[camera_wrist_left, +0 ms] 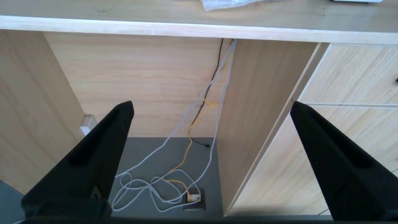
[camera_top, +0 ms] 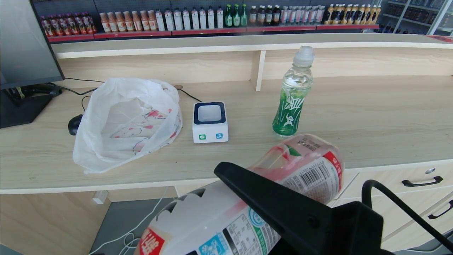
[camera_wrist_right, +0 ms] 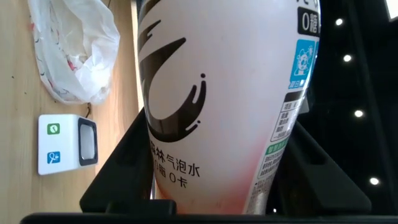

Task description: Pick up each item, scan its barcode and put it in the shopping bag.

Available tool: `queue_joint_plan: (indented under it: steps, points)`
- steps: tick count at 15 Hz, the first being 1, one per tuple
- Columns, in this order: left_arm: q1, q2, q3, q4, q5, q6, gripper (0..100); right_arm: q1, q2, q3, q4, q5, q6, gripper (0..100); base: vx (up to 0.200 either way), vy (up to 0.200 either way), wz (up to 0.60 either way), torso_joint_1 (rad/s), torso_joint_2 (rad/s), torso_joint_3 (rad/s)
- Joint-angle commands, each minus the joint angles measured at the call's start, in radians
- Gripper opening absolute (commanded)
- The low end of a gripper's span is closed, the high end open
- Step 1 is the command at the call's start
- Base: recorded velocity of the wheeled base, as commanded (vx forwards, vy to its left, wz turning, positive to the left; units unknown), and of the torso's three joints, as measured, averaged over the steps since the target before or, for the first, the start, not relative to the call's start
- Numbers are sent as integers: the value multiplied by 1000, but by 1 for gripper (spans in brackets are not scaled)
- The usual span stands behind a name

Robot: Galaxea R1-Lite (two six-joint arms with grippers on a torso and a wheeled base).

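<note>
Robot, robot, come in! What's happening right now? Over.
Right end effector shut on pink bottle, barcode showing. Left end effector open, empty. Scanner clear; green bottle standing on counter.

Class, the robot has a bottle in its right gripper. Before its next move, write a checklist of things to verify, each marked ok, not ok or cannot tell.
1. Grip: right gripper shut on the held bottle: ok.
2. Its barcode turned toward the scanner: not ok, it faces up toward the head camera.
3. Top window of the scanner uncovered: ok.
4. Mouth of the shopping bag open: ok.
5. The green bottle upright, apart from the scanner: ok.
6. The left gripper open, empty, below the counter: ok.
</note>
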Motion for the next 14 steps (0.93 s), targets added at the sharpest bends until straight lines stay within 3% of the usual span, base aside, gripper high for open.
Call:
queue_joint_plan:
  steps: [1, 5, 10, 14]
  points:
    - [0, 0, 0, 0, 0, 0, 100, 0, -6, -10, -1, 0, 5, 0, 0, 0, 0, 0, 0, 0]
    - [0, 0, 0, 0, 0, 0, 100, 0, 9, -24, -1, 0, 94, 0, 0, 0, 0, 0, 0, 0]
    - [0, 0, 0, 0, 0, 0, 100, -1, 11, -11, -1, -3, 349, 0, 0, 0, 0, 0, 0, 0]
    - [0, 0, 0, 0, 0, 0, 100, -1, 17, 61, -1, 0, 723, 0, 0, 0, 0, 0, 0, 0]
